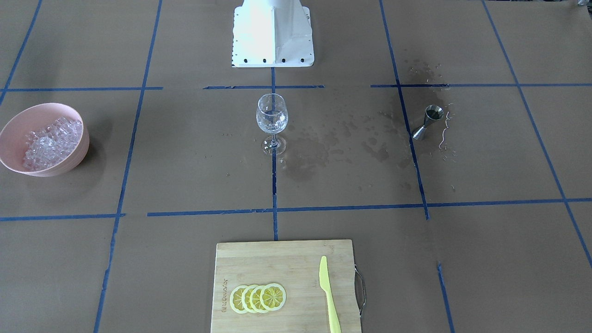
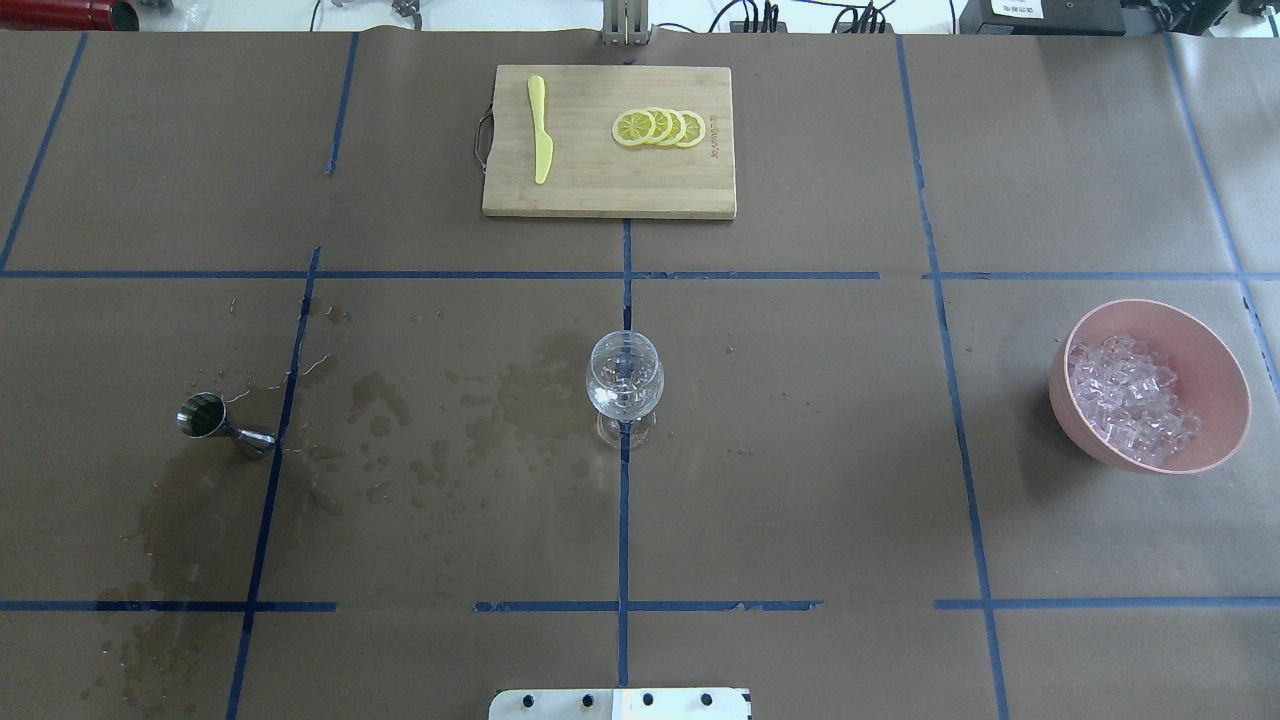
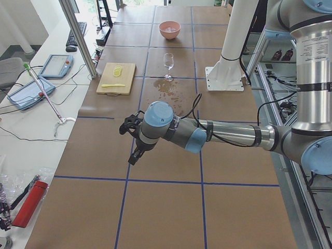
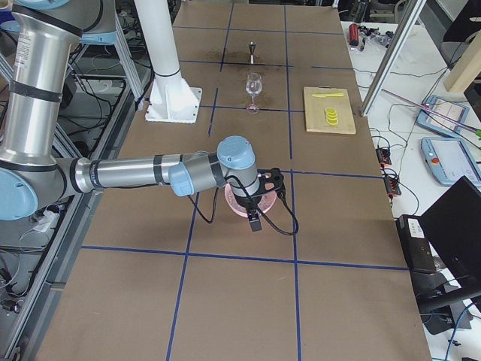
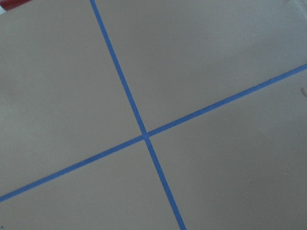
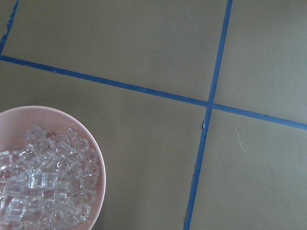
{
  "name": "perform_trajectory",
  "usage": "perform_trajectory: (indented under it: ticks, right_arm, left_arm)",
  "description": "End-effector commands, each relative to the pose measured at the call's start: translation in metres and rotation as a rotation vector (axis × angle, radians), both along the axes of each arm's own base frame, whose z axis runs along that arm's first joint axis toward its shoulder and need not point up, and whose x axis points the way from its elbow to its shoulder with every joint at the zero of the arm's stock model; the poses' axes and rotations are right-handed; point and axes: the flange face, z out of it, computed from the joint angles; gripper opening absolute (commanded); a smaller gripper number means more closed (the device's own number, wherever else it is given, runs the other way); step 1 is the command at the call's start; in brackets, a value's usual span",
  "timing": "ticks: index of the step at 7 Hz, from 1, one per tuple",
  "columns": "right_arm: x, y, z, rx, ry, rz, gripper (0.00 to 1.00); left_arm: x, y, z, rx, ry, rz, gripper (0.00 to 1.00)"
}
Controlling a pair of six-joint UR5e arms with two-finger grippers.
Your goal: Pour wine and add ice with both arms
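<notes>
A clear wine glass (image 1: 271, 115) (image 2: 624, 378) stands upright at the table's middle. No wine shows in any view. The ice (image 1: 51, 141) (image 2: 1130, 400) (image 6: 43, 187) fills a pink bowl (image 1: 41, 107) (image 2: 1215, 345) at the robot's right. A steel jigger (image 1: 428, 121) (image 2: 222, 425) stands at its left. The left arm (image 3: 218, 134) holds its gripper (image 3: 130, 142) high over the table, near that table end. The right arm (image 4: 135, 173) holds its gripper (image 4: 267, 201) out past the bowl. Whether either gripper is open or shut, I cannot tell.
A wooden cutting board (image 1: 277, 259) with lemon slices (image 1: 258, 297) and a yellow plastic knife (image 1: 328, 296) lies at the operators' edge. Wet stains (image 1: 314, 152) spread between glass and jigger. The white robot base (image 1: 273, 34) stands behind the glass.
</notes>
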Motion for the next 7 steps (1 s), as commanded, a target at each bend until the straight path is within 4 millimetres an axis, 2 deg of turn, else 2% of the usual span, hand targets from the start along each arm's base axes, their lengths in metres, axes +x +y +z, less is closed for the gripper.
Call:
perform_trajectory:
  ticks: [1, 2, 4, 6, 7]
  right_arm:
    - [0.0, -0.003, -0.006, 0.044, -0.008, 0.022, 1.0]
    - [0.0, 0.001, 0.001, 0.046, -0.019, 0.03, 1.0]
    - [-0.001, -0.004, -0.009, 0.062, -0.023, 0.042, 1.0]
    - [-0.001, -0.004, -0.009, 0.058, -0.025, 0.044, 1.0]
    - [-0.001, -0.004, -0.009, 0.058, -0.025, 0.044, 1.0]
  left_arm:
    - [0.0, -0.005, -0.018, 0.181, 0.053, -0.064, 1.0]
    - [0.003, 0.001, -0.02, 0.219, 0.092, -0.05, 1.0]
    - [0.01, 0.009, -0.044, 0.347, 0.145, -0.058, 1.0]
    - [0.068, 0.003, -0.076, 0.303, 0.234, -0.101, 1.0]
    - [0.111, 0.002, -0.089, 0.301, 0.285, -0.179, 1.0]
